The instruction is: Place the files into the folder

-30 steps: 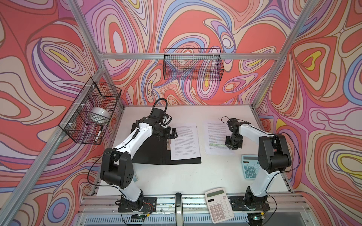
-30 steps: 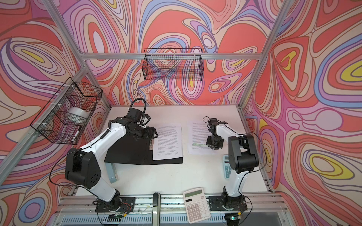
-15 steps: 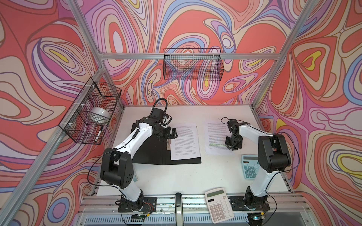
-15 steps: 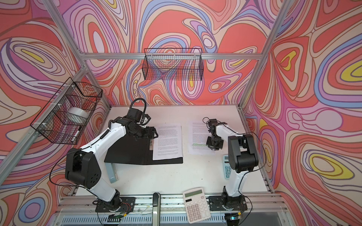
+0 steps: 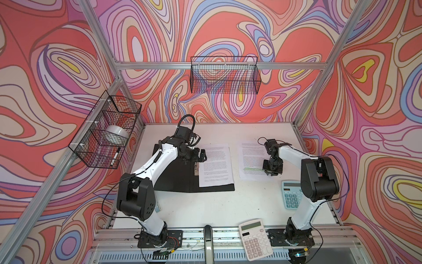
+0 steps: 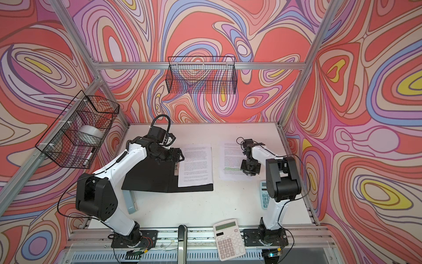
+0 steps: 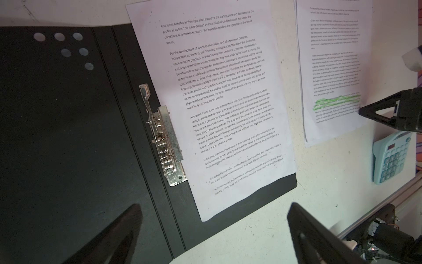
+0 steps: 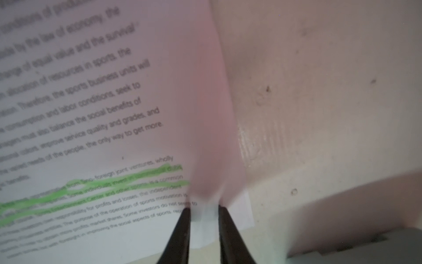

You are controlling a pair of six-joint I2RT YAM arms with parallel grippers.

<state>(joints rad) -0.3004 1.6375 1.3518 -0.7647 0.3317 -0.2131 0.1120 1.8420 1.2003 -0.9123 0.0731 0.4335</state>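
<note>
The plain sheet (image 7: pixel 230 109) on the open folder (image 7: pixel 68 137) reads "For the development of sports as an industry" and "At present, China is the most representative"; the green-marked sheet (image 8: pixel 96 128) to its right reads "the only way to get more" and "joint ventures, wholly".

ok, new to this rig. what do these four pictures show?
Two white-and-black robot arms work over a white table. Two pictures look down from overhead, nearly identical; two come from cameras on the arms' wrists. On the table: an open black folder with a metal clip, a white printed sheet on it, a second sheet with green highlighted lines beside it, a light blue calculator; a white calculator on the front rail. The left tool hangs wide open above the folder, empty. The right tool has its fingers slightly apart over the green-marked sheet's lower right corner; grip unclear.
</note>
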